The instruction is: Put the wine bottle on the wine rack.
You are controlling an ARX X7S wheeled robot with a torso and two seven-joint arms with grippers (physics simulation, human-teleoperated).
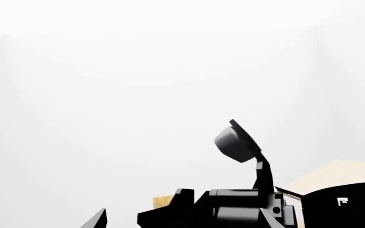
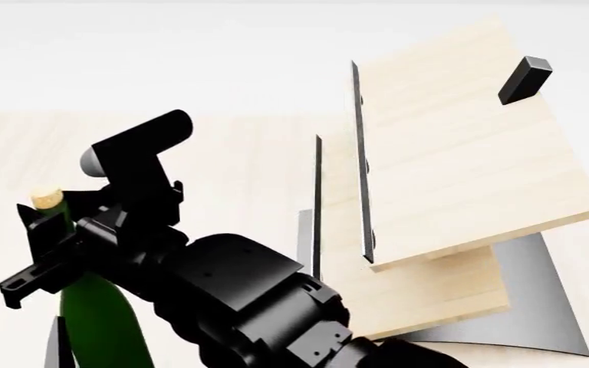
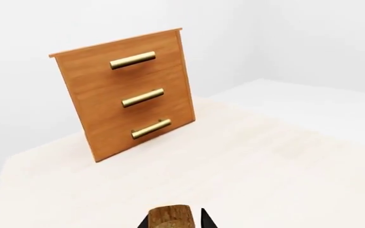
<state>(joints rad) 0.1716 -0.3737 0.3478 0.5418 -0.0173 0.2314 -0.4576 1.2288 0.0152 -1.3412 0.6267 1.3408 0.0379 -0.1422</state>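
Gripping the wine bottle [image 2: 90,318] at lower left, the right gripper [image 2: 54,241] is clenching its neck. Boards of the wine rack [image 2: 448,176] are tilting at right. Right gripper's state: closed on the neck.

I see pale matt wood on the wine rack [image 2: 459,153] with a smooth grey metal base, glossy green glass on the wine bottle [image 2: 95,322], and brassy handles on the wooden cabinet [image 3: 129,92].

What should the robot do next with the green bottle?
Probably carry the bottle sideways toward the wine rack. In the head view the right hand appears to be around its neck just under the cork, and the bottle is still off to the left of the rack's tilted boards, not resting on them. A short move toward the rack would line it up.
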